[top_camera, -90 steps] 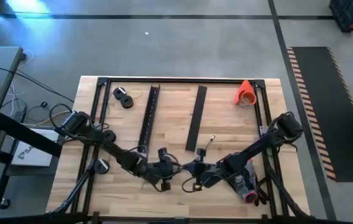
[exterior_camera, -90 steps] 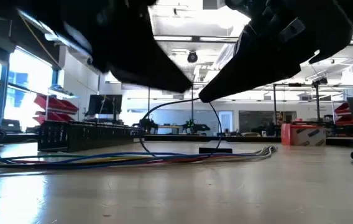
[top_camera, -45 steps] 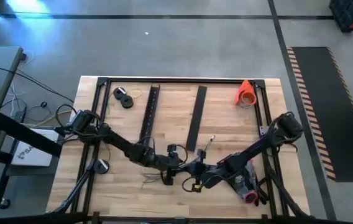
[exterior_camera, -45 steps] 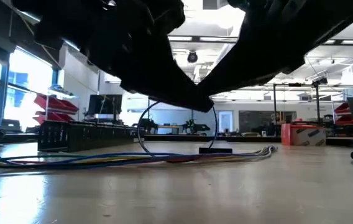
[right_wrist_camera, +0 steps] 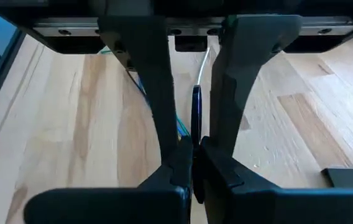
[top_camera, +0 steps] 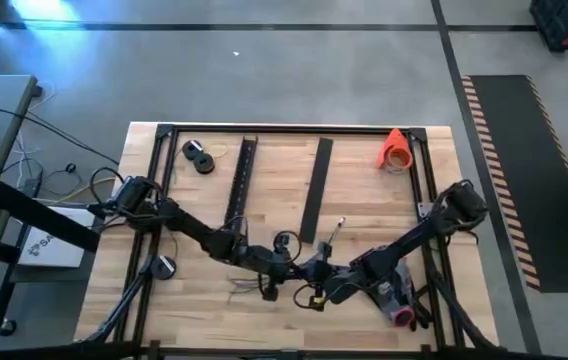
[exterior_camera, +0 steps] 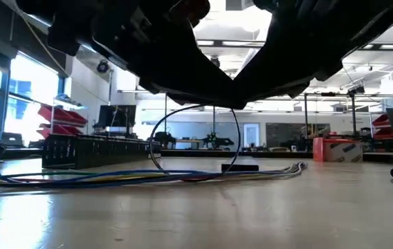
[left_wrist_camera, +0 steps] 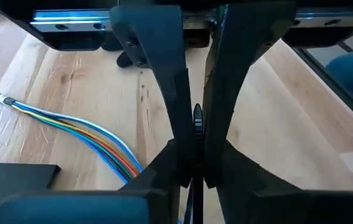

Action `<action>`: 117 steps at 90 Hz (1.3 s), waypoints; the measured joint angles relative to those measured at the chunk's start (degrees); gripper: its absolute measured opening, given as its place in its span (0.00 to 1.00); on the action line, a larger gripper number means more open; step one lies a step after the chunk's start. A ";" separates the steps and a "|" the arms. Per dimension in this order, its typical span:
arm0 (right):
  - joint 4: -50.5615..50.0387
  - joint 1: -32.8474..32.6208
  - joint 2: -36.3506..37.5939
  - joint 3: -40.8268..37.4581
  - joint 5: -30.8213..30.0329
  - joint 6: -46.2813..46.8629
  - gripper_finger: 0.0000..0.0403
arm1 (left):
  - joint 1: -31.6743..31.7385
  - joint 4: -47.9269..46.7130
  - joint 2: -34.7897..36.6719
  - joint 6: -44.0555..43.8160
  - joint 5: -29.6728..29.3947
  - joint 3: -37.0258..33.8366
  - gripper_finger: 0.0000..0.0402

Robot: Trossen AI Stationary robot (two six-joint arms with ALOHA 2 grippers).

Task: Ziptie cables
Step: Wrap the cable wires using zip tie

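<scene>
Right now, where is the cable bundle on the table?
In the high view the cables lie on the table's near middle, just nearer the front edge than the left hand, which meets the right hand above them.

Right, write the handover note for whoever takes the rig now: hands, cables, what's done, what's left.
Left hand: shut on the zip tie, above the table's front centre.
Right hand: shut on the zip tie too, right beside the left one.
Zip tie: a black loop hanging between the two hands, its bottom reaching down to the cables.
Cables: a loose coloured bundle lying flat on the table.
Done: both hands hold the tie and a loop is formed.
Left: whether the loop encircles the bundle cannot be told; it is not cinched yet.
</scene>
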State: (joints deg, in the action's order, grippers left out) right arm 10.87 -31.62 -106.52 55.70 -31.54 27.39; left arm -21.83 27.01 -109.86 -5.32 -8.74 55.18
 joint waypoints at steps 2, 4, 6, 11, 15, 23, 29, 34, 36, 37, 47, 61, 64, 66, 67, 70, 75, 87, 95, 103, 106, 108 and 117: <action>0.02 0.00 0.00 0.00 0.18 0.10 0.00 | -0.05 0.01 0.00 -0.01 0.12 0.00 0.13; 0.02 0.00 0.00 0.00 0.21 0.46 0.00 | -0.10 -0.01 0.00 -0.02 0.22 0.00 0.13; 0.02 0.00 0.00 0.00 0.24 0.85 0.00 | -0.10 -0.01 0.00 0.00 0.34 0.00 0.13; 0.00 0.00 0.00 0.02 0.33 1.40 0.00 | -0.12 -0.01 0.00 0.27 0.69 0.00 0.13; -0.05 0.00 0.00 0.02 0.32 2.38 0.00 | -0.12 -0.03 0.00 0.28 1.03 0.00 0.13; -0.18 0.00 0.00 0.05 0.78 3.79 0.02 | -0.14 -0.11 0.00 0.27 1.45 0.00 0.13; -0.34 0.00 0.00 0.28 2.14 3.95 0.05 | -0.22 -0.25 0.00 0.14 1.68 0.00 0.13; -1.05 -0.26 0.00 0.79 2.69 4.18 0.09 | -0.27 -0.35 0.00 -0.19 1.90 0.02 0.13; -1.60 -0.31 0.00 1.07 2.74 4.30 0.10 | -0.30 -0.39 0.00 -0.33 1.98 0.05 0.13; -1.92 -0.35 0.00 1.23 2.74 4.35 0.10 | -0.32 -0.44 0.00 -0.42 2.01 0.06 0.13; -8.26 -1.01 0.08 3.92 2.78 5.21 0.12 | -0.36 -0.89 0.00 -0.52 1.94 0.07 0.13; -21.63 -1.75 0.13 9.77 1.43 8.29 0.07 | -0.34 -0.58 0.11 0.66 1.08 0.31 0.12; -23.85 -1.75 0.13 10.81 1.47 8.84 0.06 | -0.34 -0.51 0.11 1.14 0.69 0.35 0.12; -25.15 -1.75 0.13 11.39 1.72 9.14 0.06 | -0.34 -0.51 0.11 1.17 0.56 0.35 0.12; -25.71 -1.75 0.13 11.66 1.83 9.32 0.06 | -0.34 -0.51 0.11 1.20 0.50 0.35 0.12; -27.42 -1.72 0.13 12.50 2.24 9.94 0.07 | -0.29 -0.61 0.11 1.19 0.47 0.33 0.12; -29.81 -1.70 0.13 13.70 2.93 10.34 0.08 | -0.25 -0.70 0.13 1.16 0.45 0.37 0.12; -32.60 -1.75 0.13 15.09 3.22 10.10 0.16 | -0.28 -1.72 0.22 1.38 0.60 0.25 0.12; -34.32 -2.04 0.22 14.97 2.88 9.82 0.21 | -0.50 -4.18 -0.03 1.53 1.48 -0.24 0.11; -34.91 -2.05 0.24 14.99 2.27 10.27 0.27 | -0.53 -5.19 0.14 1.53 1.41 -0.08 0.10; -34.42 -2.17 0.24 14.81 2.05 10.78 0.29 | -0.47 -5.45 0.20 1.53 1.30 0.03 0.09; -34.47 -2.25 0.24 14.65 2.06 11.34 0.31 | -0.45 -5.90 0.20 1.53 1.17 0.04 0.09; -34.96 -2.56 0.22 14.49 1.70 11.76 0.41 | -0.38 -7.34 0.02 1.14 0.90 -0.07 0.06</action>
State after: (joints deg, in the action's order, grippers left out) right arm -24.08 -34.17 -106.30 70.20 -29.84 39.15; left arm -22.21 19.67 -109.84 -4.19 -7.84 55.11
